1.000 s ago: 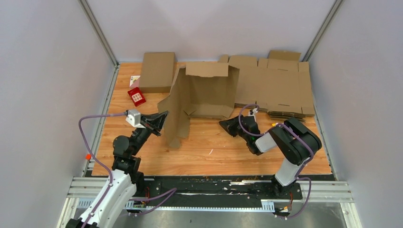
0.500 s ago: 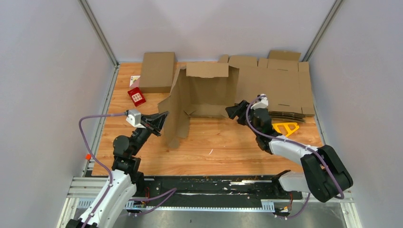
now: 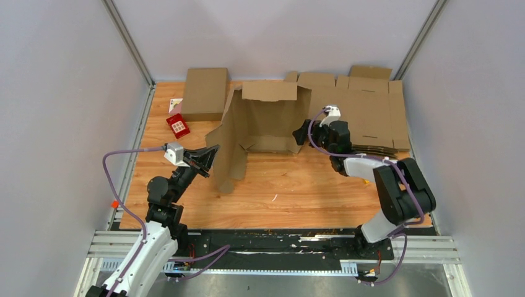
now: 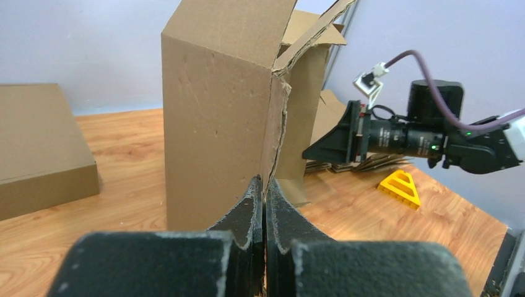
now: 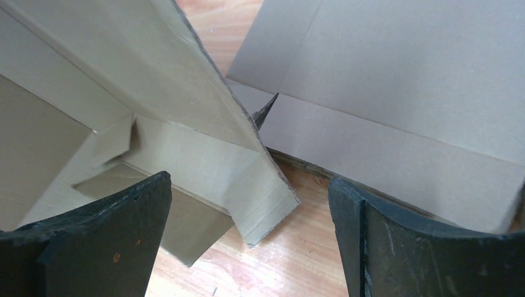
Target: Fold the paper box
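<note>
Paper box (image 3: pixel 266 120) stands half folded mid-table, between the two pincers: back panel and side walls raised, top flap bent forward, long left flap sloping down toward the near edge. Plain brown corrugated board, creases and slot cuts visible inside.

Change over the last second:
- right pincer (image 3: pixel 301 133) has left its spot nearer the front edge, where its jaws were together, and has reached forward to the box's right wall; jaws now spread wide, holding nothing.
- wrist view: the wall's lower near corner sits just ahead of the pincer, between its two fingers, with no contact visible.
- left pincer (image 4: pixel 264 204) has not moved; jaws clamped on the edge of the left flap.
- box itself keeps the same shape and place.
- yellow triangular piece (image 4: pixel 399 187), exposed half a second ago, now lies mostly under the right forearm in the overhead view.

Count:
- one half-folded box
- one pile of flat blanks (image 3: pixel 365 114), just beyond and to the right of the right pincer
- one closed cardboard box (image 3: pixel 204 93), far beyond the left pincer
- one small red pack (image 3: pixel 177 125), beside that closed box
- one yellow piece
- two arms on the wooden table (image 3: pixel 291 192)
</note>
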You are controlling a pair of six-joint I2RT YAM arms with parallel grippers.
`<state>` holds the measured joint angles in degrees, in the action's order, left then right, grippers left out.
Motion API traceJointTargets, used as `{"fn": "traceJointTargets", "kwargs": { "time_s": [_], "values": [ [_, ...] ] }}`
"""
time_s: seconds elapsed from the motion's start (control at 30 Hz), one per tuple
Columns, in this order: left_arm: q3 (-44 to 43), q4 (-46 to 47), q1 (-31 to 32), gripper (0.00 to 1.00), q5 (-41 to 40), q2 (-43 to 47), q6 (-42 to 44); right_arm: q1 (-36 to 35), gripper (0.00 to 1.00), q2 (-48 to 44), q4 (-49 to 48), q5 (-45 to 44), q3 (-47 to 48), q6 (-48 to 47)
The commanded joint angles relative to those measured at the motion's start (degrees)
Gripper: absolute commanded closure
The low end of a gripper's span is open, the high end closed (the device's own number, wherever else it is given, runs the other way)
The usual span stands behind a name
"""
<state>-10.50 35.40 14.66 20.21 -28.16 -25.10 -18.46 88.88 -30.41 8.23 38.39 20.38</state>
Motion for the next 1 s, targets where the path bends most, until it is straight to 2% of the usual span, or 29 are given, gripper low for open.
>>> {"fn": "traceJointTargets", "kwargs": {
  "time_s": [0.0, 0.13, 0.27, 0.37, 0.47, 0.7, 0.87, 0.97],
  "values": [
    [-1.2, -1.5, 0.5, 1.0, -0.1, 0.0, 0.6, 0.1, 0.02, 6.1, -5.9, 5.5, 4.0, -4.3],
    [-1.1, -1.3, 0.5, 1.0, 0.0, -0.2, 0.6, 0.0, 0.01, 7.5, -8.6, 10.1, 4.5, -2.8],
    [-1.1, -0.6, 0.5, 1.0, 0.7, -0.7, 0.2, -1.1, 0.12, 6.2, -8.0, 12.6, 5.1, -1.9],
    [-1.1, 0.2, 0.5, 1.0, 1.4, -1.1, -0.2, -2.2, 0.24, 5.6, -5.9, 11.6, 5.6, -2.2],
    [-1.1, 0.9, 0.5, 1.0, 1.9, -1.6, -0.6, -3.6, 0.29, 5.9, -5.0, 9.7, 5.5, -2.3],
    [-1.1, 1.7, 0.5, 1.0, 2.6, -3.0, -0.8, -5.1, 0.5, 8.1, -2.4, 4.9, 6.9, -2.1],
    [-1.1, 1.7, 0.5, 1.0, 2.6, -3.2, -0.9, -6.8, 0.52, 7.0, -2.3, 1.0, 6.3, -3.3],
    [-1.1, 1.7, 0.5, 1.0, 2.7, -3.6, -0.9, -7.4, 0.58, 6.9, -1.2, -3.0, 6.7, -3.6]
  ]
}}
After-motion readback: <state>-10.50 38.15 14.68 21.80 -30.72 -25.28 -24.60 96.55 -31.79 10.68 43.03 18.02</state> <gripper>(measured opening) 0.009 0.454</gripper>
